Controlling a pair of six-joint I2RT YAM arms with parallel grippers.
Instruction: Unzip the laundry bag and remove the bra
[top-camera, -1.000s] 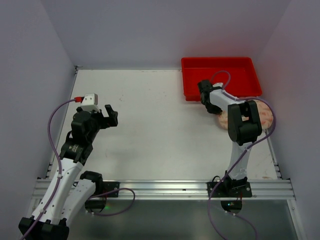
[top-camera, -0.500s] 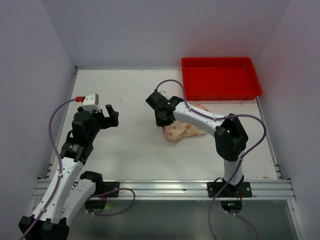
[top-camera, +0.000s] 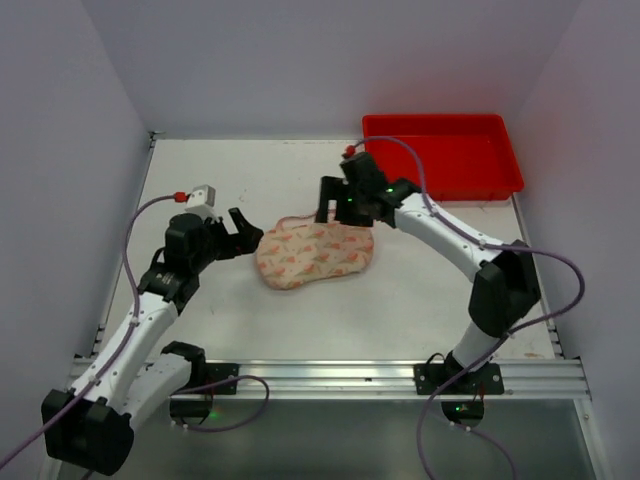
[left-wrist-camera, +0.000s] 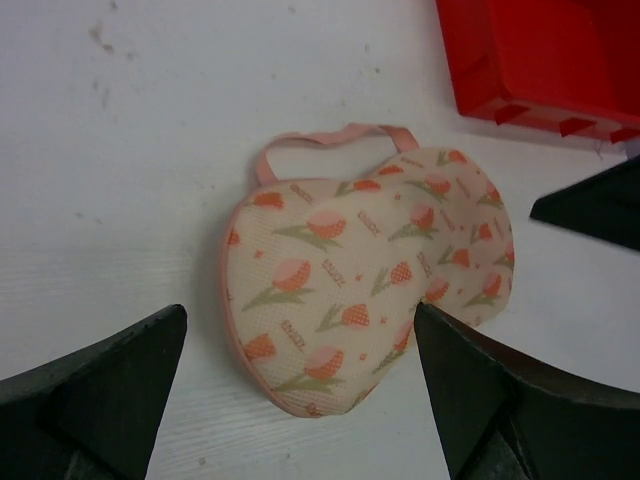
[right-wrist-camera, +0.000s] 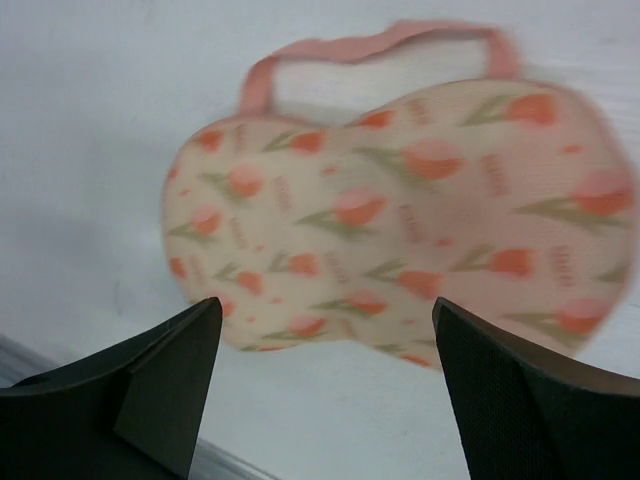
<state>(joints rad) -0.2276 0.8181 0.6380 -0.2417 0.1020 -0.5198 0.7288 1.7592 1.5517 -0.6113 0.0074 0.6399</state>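
The laundry bag lies flat in the middle of the table, cream with red-pink print, pink trim and a pink loop on its far side. It looks closed, and the bra is hidden. My left gripper hovers open just left of the bag; in the left wrist view the bag lies between and beyond my left gripper. My right gripper is open above the bag's far edge, holding nothing. The right wrist view is slightly blurred, with the bag beyond my right gripper.
A red tray stands at the back right of the table, its corner also in the left wrist view. White walls close in both sides and the back. A metal rail runs along the near edge.
The right arm swept the bag left from beside the tray to the table's middle, then opened and let it go. The left arm reached right toward the bag.
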